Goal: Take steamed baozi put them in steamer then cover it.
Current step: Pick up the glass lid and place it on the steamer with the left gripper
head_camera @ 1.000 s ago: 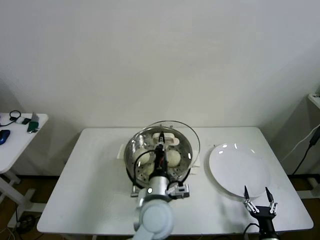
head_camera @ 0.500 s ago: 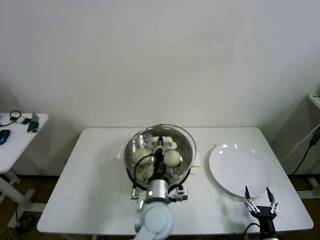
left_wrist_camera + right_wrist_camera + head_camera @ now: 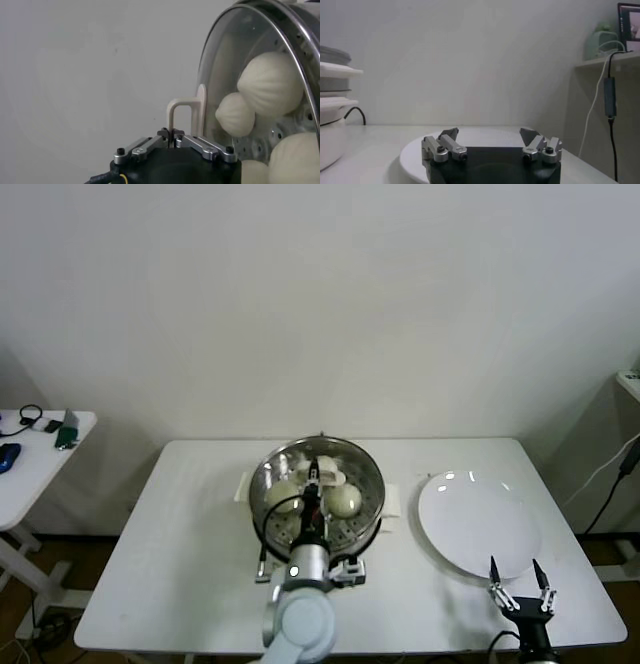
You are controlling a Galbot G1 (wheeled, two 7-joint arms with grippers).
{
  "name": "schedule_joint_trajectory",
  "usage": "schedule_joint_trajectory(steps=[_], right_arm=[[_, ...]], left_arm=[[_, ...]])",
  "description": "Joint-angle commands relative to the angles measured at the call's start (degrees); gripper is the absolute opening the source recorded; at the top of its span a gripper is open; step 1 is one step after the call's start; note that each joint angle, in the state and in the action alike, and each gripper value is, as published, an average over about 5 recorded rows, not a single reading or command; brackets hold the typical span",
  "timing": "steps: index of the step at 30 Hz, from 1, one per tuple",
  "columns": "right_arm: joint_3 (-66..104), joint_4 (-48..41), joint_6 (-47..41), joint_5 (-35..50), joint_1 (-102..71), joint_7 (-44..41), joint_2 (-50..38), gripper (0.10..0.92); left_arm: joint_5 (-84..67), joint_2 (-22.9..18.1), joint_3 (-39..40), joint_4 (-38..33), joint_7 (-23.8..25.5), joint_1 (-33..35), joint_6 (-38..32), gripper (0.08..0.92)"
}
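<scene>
The left end effector (image 3: 172, 136) pinches the cream-white bar handle (image 3: 186, 117) of the clear glass cover (image 3: 225, 65); cream-white round baozi (image 3: 270, 82) show behind the glass.

White table (image 3: 180, 534) bearing an empty white plate (image 3: 478, 524) toward its three o'clock side; at nine o'clock, well apart, a small side table (image 3: 30, 459) carries a blue object (image 3: 8, 454) and cables (image 3: 30, 419).

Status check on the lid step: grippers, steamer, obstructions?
Left gripper shut on cover handle, over steamer. Baozi inside. Right gripper open, parked beside plate. Nothing blocking.
</scene>
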Motion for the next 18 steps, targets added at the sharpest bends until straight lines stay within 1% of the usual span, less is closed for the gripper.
schedule_joint_trajectory(steps=[1, 14, 16, 18], right_arm=[[0.1, 0.1, 0.2, 0.0, -0.2, 0.0, 0.0, 0.823], [0.0, 0.3, 0.5, -0.2, -0.3, -0.2, 0.1, 0.823], [0.0, 0.4, 0.5, -0.3, -0.3, -0.3, 0.2, 0.823], [0.1, 0.4, 0.5, -0.3, -0.3, -0.3, 0.2, 0.823]], left_arm=[[-1.0, 0.9, -0.7, 0.7, -1.0, 0.2, 0.1, 0.131], [-1.2, 1.8, -0.3, -0.6, -1.5, 1.5, -1.9, 0.131], [-1.8, 2.2, -0.1, -1.1, -1.5, 1.5, -1.9, 0.147], [-2.6, 2.6, 0.0, -1.8, -1.4, 1.4, -1.9, 0.189]])
